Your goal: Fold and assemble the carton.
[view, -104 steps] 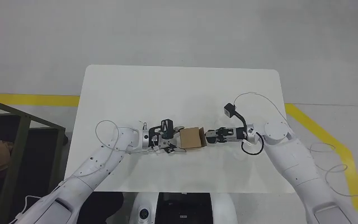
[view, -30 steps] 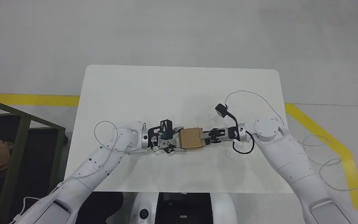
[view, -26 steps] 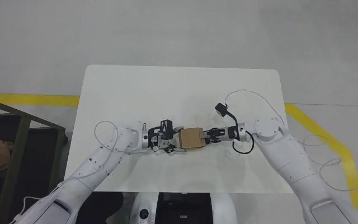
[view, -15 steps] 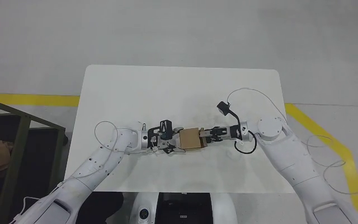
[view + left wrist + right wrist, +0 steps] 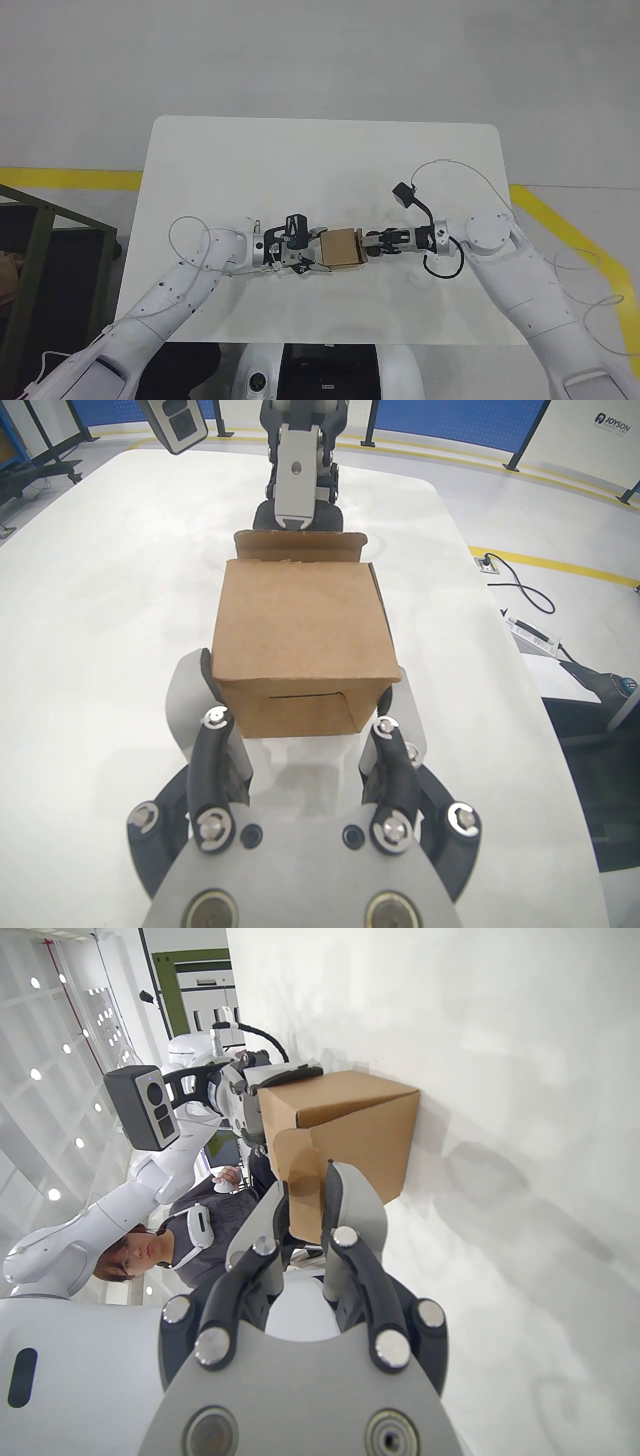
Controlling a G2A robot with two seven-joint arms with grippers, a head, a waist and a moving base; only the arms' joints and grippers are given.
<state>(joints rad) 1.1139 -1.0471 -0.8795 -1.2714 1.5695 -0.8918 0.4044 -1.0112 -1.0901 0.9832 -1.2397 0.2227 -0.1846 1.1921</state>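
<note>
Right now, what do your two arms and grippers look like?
The left arm and right arm are glossy white with rounded joints and thin looping cables. The left gripper and right gripper have silver-grey fingers, black linkages, silver bolts and a black camera box each.

The raised flap [image 5: 298,546] of the carton [image 5: 302,627] hides its far opening from me; I cannot tell whether the right gripper [image 5: 306,1188] actually pinches it.
</note>
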